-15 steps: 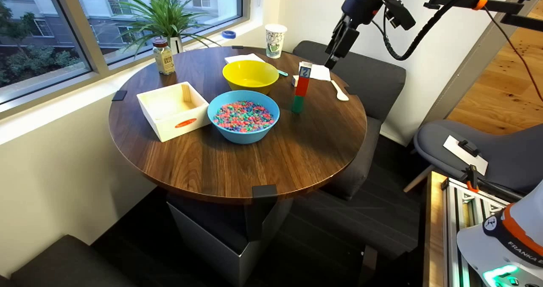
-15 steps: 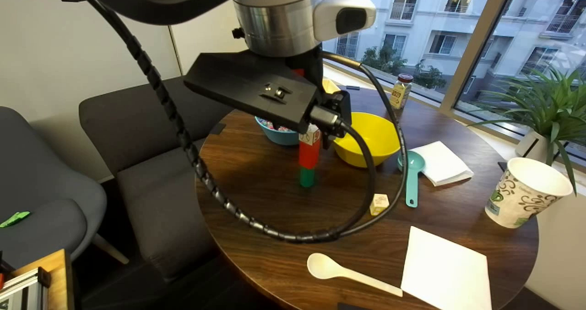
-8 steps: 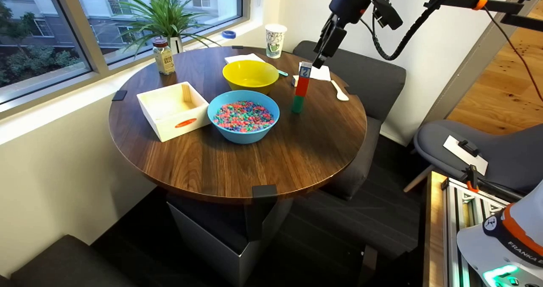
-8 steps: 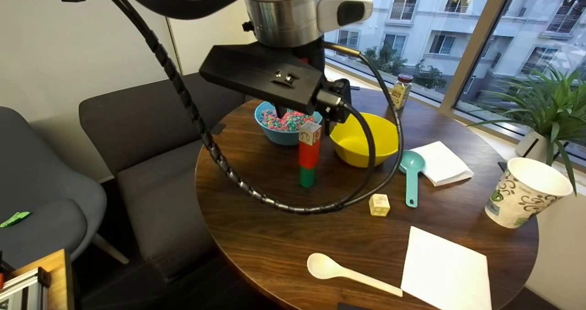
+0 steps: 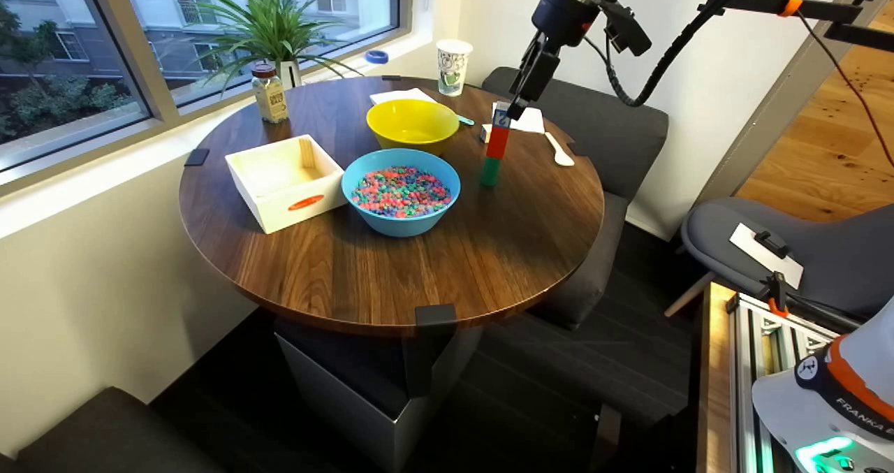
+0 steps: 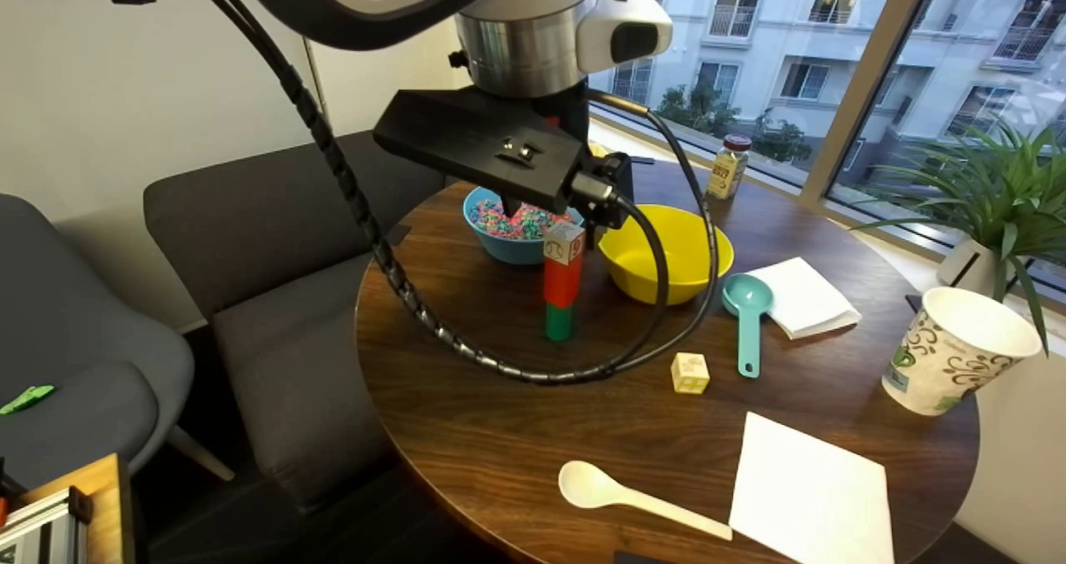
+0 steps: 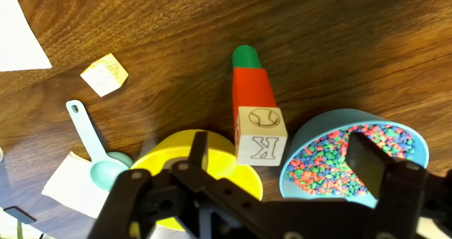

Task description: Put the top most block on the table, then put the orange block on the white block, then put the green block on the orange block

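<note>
Your gripper [image 7: 279, 140] is hovering by the top block [image 7: 262, 136], its fingers standing wide apart and gripping nothing. In the wrist view you are seeing that block between them; the views are not settling whether either is touching it. The top block is resting on the orange block [image 7: 252, 87], which is sitting on the green block [image 7: 246, 57], which is standing on the table [image 5: 433, 270]. In an exterior view, the white block [image 6: 690, 373], bearing yellow markings, is lying apart from these three, near a teal measuring spoon [image 6: 749, 339].
</note>
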You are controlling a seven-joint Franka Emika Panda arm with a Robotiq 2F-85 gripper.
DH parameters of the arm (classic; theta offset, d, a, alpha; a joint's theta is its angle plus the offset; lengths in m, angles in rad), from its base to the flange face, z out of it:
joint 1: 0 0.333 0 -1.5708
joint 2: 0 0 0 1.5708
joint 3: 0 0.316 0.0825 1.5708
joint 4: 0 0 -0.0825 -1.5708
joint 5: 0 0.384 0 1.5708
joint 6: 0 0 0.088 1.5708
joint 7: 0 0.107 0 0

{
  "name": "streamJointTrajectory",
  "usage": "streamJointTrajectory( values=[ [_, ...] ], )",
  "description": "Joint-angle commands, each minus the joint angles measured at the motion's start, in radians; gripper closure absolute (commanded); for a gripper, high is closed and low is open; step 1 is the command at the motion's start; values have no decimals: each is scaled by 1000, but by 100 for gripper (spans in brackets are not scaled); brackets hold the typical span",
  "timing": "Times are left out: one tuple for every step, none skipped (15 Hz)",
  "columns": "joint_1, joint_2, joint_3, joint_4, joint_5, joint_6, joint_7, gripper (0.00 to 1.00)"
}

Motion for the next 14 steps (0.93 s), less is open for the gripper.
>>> streamJointTrajectory(
  values=[
    [-7, 20, 14, 9, 11, -4, 21, 0],
    [-8, 22, 15, 9, 10, -3, 22, 0],
    [-8, 24, 15, 10, 11, -3, 24, 0],
    [-9, 24, 16, 8, 11, 4, 26, 0],
    [-9, 25, 16, 8, 12, 4, 28, 0],
    [-9, 25, 17, 9, 12, 4, 29, 0],
    [-9, 26, 17, 9, 12, 4, 30, 25],
    [-10, 28, 17, 10, 11, 6, 32, 26],
    [-10, 29, 17, 10, 11, 5, 33, 35],
    [-10, 30, 17, 9, 7, 7, 34, 42],
    [-11, 30, 17, 10, 6, 6, 34, 50],
    [-11, 31, 17, 10, 5, 7, 33, 58],
    [-12, 31, 16, 10, 3, 7, 33, 65],
    [-12, 32, 16, 10, 1, 6, 34, 74]
  ],
)
